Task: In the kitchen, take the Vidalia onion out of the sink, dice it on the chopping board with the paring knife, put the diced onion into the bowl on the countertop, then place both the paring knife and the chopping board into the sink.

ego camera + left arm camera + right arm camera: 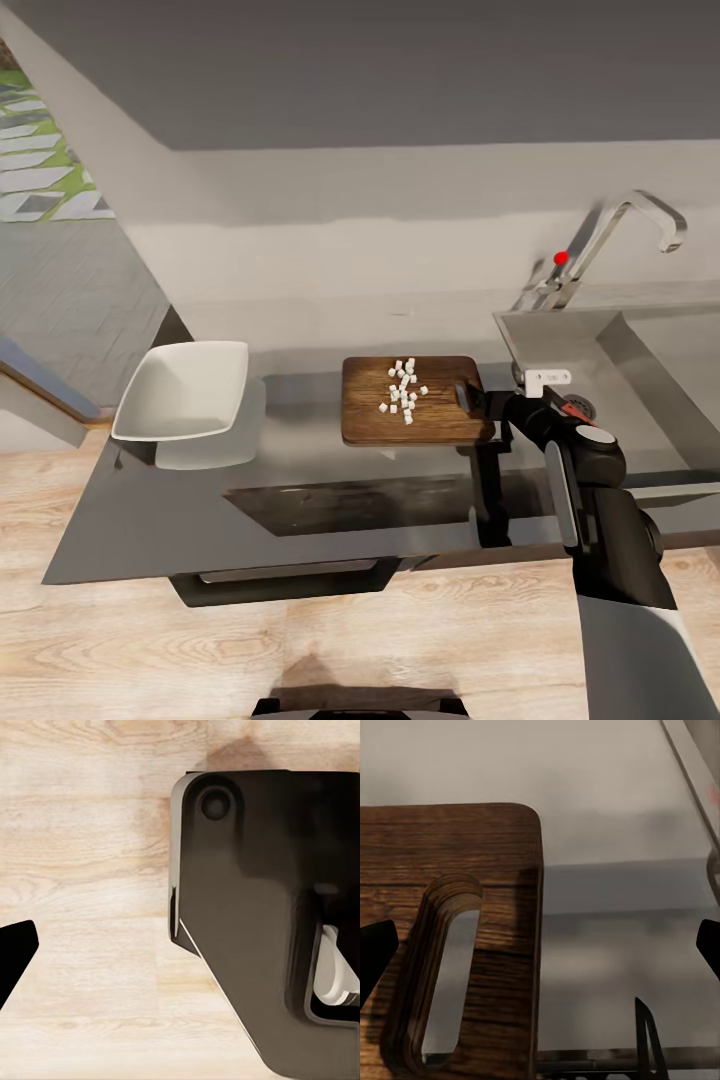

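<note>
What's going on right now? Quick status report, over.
Right end effector open at the chopping board's slot-handle end, holding nothing. Diced onion lies on the board; bowl empty. Left end effector's state unclear. Nothing blocking.

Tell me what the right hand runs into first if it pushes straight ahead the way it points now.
Most likely the chopping board: its slot-handle end lies right ahead of the right hand, which is open. Beside the board's corner only bare countertop shows. Depth is unclear, so it may touch the counter surface first.
</note>
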Controlling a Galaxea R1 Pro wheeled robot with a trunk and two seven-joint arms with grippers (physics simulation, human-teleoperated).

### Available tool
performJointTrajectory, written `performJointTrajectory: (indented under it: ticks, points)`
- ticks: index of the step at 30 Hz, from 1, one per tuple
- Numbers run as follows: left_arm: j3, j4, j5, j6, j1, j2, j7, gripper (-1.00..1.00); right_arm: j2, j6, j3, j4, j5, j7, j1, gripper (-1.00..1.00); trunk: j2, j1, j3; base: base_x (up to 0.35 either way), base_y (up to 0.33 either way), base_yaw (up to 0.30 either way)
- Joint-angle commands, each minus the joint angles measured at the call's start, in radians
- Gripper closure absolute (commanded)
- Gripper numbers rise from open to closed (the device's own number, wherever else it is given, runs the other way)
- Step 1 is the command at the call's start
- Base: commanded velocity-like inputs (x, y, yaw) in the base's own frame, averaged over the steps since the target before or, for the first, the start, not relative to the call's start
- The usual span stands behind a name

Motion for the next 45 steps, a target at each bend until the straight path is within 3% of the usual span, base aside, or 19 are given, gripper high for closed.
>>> performJointTrajectory:
  ticks: [1, 21, 27, 45]
  points:
    - [-0.002, 0.0, 0.011, -0.002, 0.0, 0.001, -0.003, -1.0, 0.0, 0.005, -0.002, -0.001, 0.006, 0.007, -0.001, -1.0, -0.002, 0.001, -0.002, 0.0, 0.0, 0.0]
    - [-0.002, 0.012, 0.011, -0.002, 0.0, 0.0, -0.003, -1.0, 0.001, 0.003, 0.001, -0.001, 0.008, 0.005, -0.001, -1.0, -0.002, 0.001, -0.018, 0.0, 0.0, 0.0]
    - [-0.002, 0.02, 0.011, -0.002, 0.0, 0.0, -0.003, -1.0, 0.004, 0.003, 0.002, -0.001, 0.039, 0.005, -0.001, -1.0, -0.002, 0.001, -0.024, 0.0, 0.014, 0.0]
    - [-0.002, 0.039, 0.011, -0.003, 0.0, 0.0, -0.003, -1.0, 0.005, 0.002, 0.002, -0.001, 0.041, 0.004, -0.001, -1.0, -0.002, 0.001, -0.041, 0.0, 0.006, 0.012]
